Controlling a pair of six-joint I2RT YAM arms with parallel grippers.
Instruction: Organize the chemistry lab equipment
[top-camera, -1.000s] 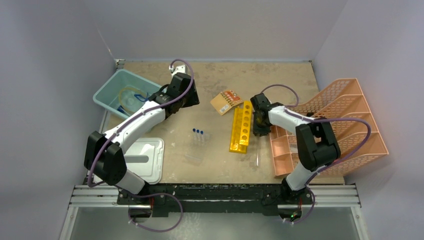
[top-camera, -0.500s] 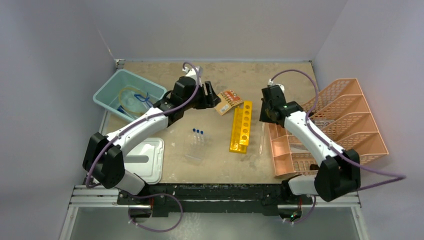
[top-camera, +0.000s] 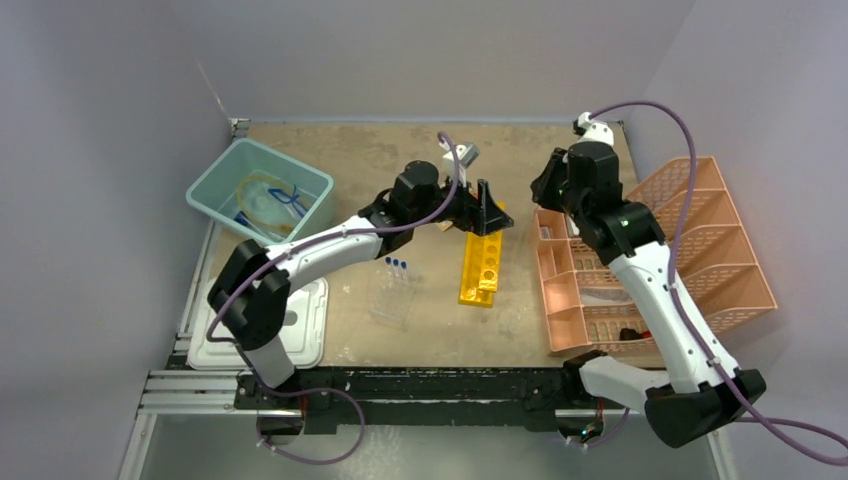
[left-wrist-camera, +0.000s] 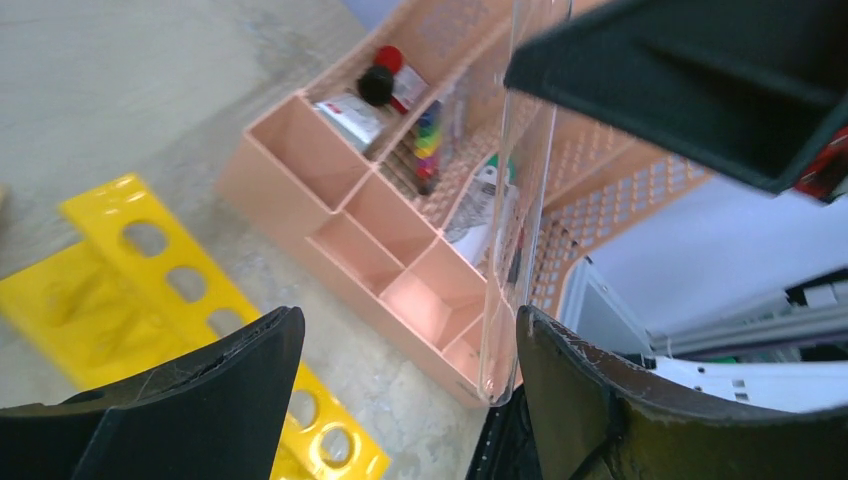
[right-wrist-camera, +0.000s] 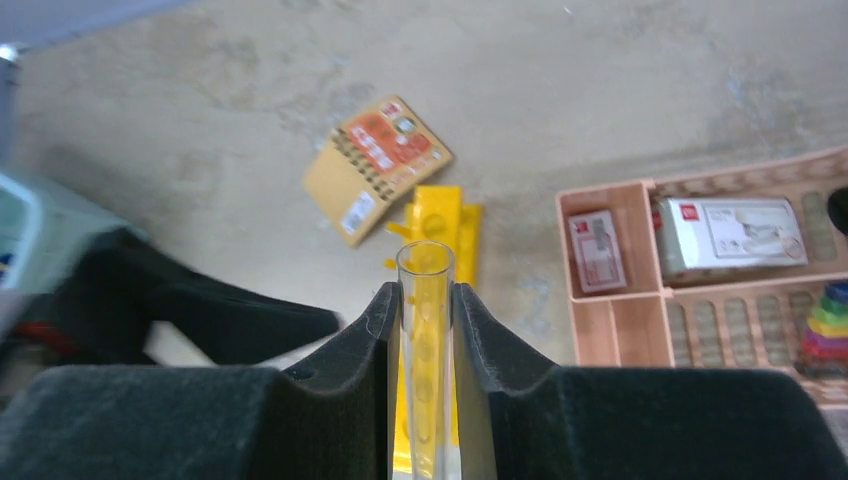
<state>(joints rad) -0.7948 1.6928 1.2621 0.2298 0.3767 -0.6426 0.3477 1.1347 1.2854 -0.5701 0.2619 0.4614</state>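
Here, top view: the left gripper (top-camera: 487, 212) is spread above the far end of the yellow racks (top-camera: 481, 265), and the right gripper (top-camera: 550, 186) is raised beside the pink organiser (top-camera: 700, 250). Earlier, the left arm was at the teal bin (top-camera: 215, 195) and the right was low by the racks.

Left wrist: the jaws stand wide, with a rack below.

Right wrist: the fingers pinch a clear glass tube (right-wrist-camera: 424, 262) upright over the racks. It is best kept plumb and centred on one hole, with the rack steadied.
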